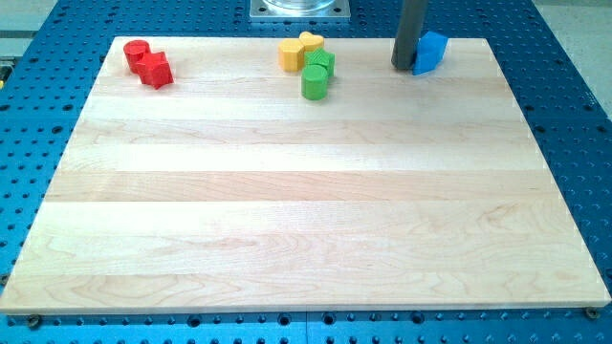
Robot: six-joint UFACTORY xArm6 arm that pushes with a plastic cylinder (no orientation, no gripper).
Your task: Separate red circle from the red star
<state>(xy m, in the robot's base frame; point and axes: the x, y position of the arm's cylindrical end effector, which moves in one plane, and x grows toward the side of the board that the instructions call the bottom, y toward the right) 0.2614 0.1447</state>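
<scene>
While beside blue block (432, 52), my tip (403, 66)

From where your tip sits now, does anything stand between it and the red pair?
Yes. My tip is beside the blue block; the yellow blocks and green blocks cluster sits between it and the red circle touching the red star.

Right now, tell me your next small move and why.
Probably slide my tip toward the view's left: it sits against the blue block at the view's top right, far from the red circle, which touches the red star.
</scene>
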